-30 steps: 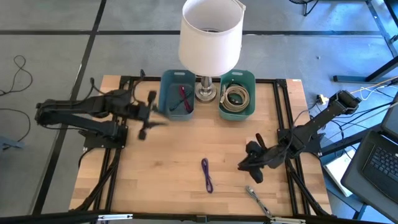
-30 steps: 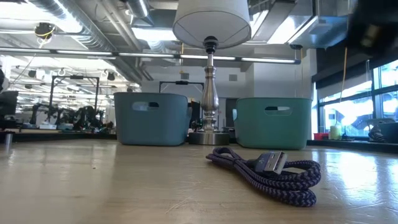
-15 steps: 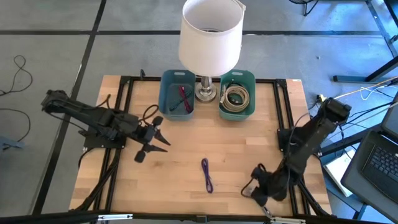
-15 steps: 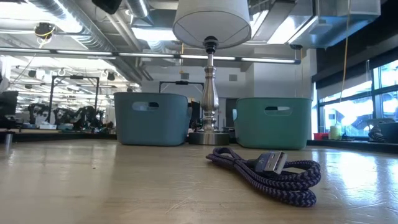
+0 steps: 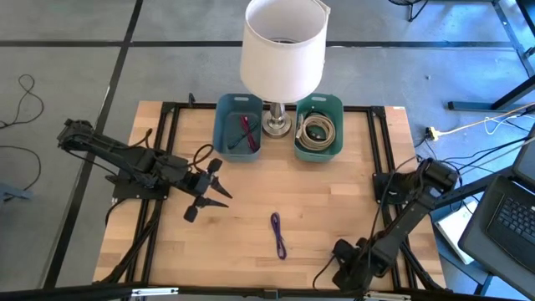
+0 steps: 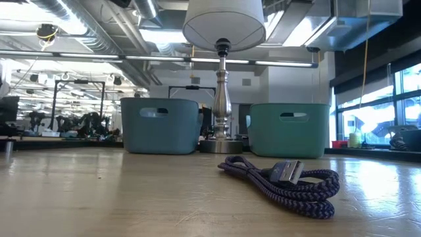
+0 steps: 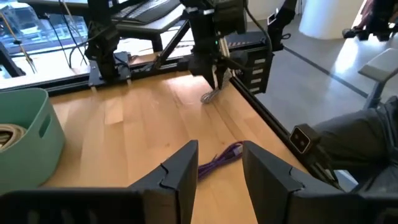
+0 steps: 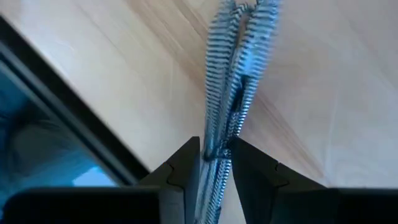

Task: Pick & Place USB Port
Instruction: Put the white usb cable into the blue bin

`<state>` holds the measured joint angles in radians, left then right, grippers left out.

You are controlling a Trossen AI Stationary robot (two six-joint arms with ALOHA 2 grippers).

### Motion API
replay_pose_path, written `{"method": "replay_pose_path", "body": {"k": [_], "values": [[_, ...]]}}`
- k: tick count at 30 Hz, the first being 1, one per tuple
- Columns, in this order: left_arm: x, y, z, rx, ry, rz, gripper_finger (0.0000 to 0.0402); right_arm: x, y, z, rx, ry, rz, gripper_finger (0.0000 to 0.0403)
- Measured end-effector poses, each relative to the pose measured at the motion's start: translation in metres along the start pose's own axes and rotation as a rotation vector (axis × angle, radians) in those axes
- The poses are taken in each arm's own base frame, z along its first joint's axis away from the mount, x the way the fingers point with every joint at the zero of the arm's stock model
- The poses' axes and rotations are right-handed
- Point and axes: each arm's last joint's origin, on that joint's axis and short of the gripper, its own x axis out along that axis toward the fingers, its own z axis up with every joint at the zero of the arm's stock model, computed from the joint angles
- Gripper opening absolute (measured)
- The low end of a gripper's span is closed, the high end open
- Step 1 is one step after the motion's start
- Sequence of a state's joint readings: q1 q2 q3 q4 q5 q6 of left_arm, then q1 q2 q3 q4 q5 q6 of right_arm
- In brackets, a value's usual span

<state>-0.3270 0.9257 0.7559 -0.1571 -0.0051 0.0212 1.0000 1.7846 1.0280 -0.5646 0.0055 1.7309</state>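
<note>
right end effector [image 8: 214, 163] part open around grey braided cable [image 8: 239, 74] at counter [image 5: 251, 217] 5 o'clock edge, lowering to grasp it for binning | left end effector [image 7: 216, 163] open, empty, 9 o'clock, aimed at purple USB cable [image 5: 278, 235] lying mid-counter
</note>
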Motion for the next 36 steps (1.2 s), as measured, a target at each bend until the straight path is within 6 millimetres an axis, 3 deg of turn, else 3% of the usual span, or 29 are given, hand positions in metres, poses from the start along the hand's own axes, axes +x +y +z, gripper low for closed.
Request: {"method": "replay_pose_path", "body": {"k": [10, 14, 16, 18, 24, 28, 32, 36], "values": [[0.0, 0.0, 0.0, 0.029, 0.002, 0.001, 0.0118, 0.014, -0.002, 0.003, -0.059, -0.039, -0.056, 0.0093], [0.0, 0.0, 0.0, 0.021, 0.002, 0.003, 0.0113, 0.011, -0.003, 0.011, -0.108, -0.137, -0.055, 0.0054], [0.0, 0.0, 0.0, 0.019, 0.002, 0.003, 0.0111, 0.008, -0.004, 0.023, -0.121, -0.234, -0.073, 0.0024], [0.0, 0.0, 0.0, 0.019, 0.001, 0.003, 0.0109, 0.003, -0.005, 0.035, -0.141, -0.329, -0.119, 0.0022], [0.0, 0.001, 0.001, 0.03, -0.008, 0.024, 0.0107, -0.034, 0.019, 0.073, -0.323, -0.591, -0.17, 0.0022], [0.0, 0.003, 0.004, 0.054, -0.034, 0.116, 0.0109, -0.071, 0.045, 0.103, -0.475, -0.797, -0.213, 0.0022], [0.009, 0.004, 0.013, 0.135, -0.127, 0.135, 0.0106, -0.1, 0.065, 0.133, -0.621, -0.88, -0.254, 0.0022], [0.023, 0.002, 0.018, 0.249, -0.208, 0.104, 0.0105, -0.125, 0.072, 0.156, -0.703, -0.927, -0.324, 0.0022]]}}
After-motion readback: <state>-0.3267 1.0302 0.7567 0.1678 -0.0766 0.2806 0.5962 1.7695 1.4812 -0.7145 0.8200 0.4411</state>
